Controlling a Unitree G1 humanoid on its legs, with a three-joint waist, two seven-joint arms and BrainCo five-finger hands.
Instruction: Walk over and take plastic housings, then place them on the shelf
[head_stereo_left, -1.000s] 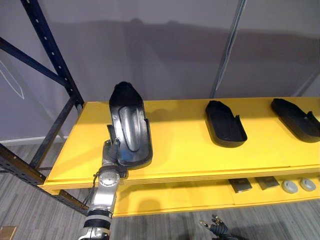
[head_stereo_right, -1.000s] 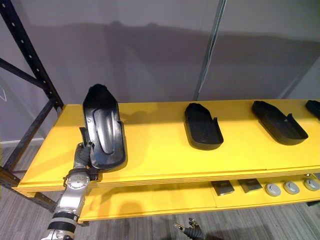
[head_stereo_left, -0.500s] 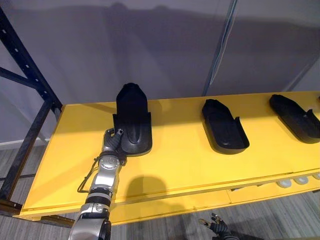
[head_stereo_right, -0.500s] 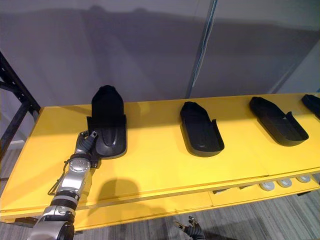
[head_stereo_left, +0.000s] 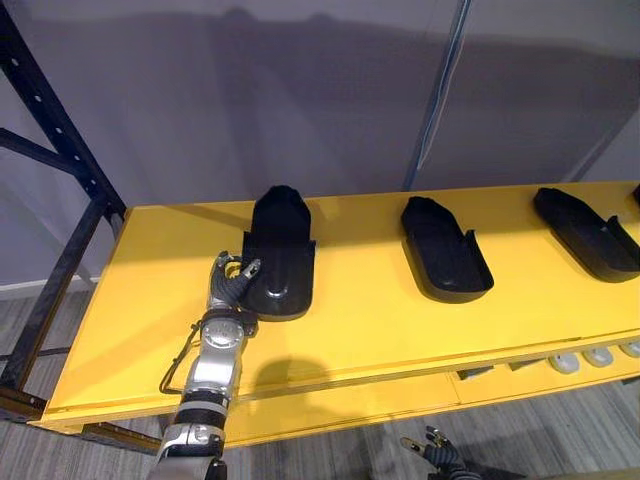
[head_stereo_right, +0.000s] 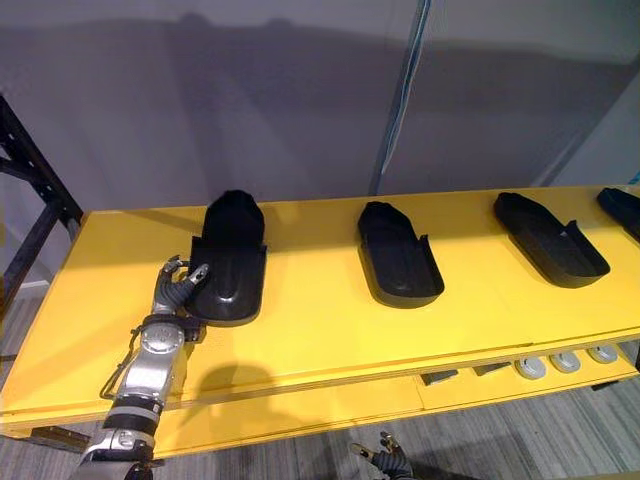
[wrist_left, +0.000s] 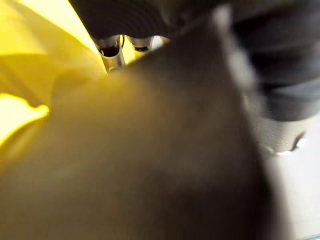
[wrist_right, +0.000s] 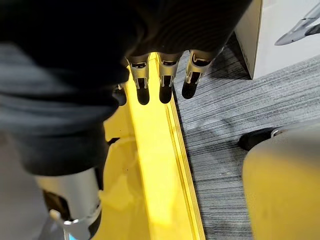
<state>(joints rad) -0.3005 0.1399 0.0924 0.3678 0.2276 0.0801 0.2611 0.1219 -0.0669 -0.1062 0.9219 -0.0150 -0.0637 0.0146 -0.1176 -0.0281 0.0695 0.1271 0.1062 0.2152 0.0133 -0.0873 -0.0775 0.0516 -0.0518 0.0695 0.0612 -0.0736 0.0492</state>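
Observation:
A black plastic housing (head_stereo_left: 280, 255) lies flat on the yellow shelf (head_stereo_left: 370, 320) towards its left end. My left hand (head_stereo_left: 230, 282) rests just beside the housing's near left corner, fingers spread and open, with nothing gripped. In the left wrist view the dark housing (wrist_left: 165, 150) looms very close past the fingers (wrist_left: 112, 51). Several more black housings (head_stereo_left: 445, 250) (head_stereo_left: 590, 232) lie in a row to the right. My right hand (wrist_right: 160, 85) hangs low with straight fingers, over the shelf's front edge and the grey floor, holding nothing.
A dark blue rack upright (head_stereo_left: 55, 140) with braces stands at the left end. A grey post (head_stereo_left: 437, 95) rises behind the shelf against a grey wall. Small round parts (head_stereo_right: 565, 362) lie on the lower yellow shelf. A white box (wrist_right: 280, 35) stands on the floor.
The housing, held tilted up a second ago, now lies flat on the shelf. My left hand's fingers have opened and let go of it. The camera view has shifted.

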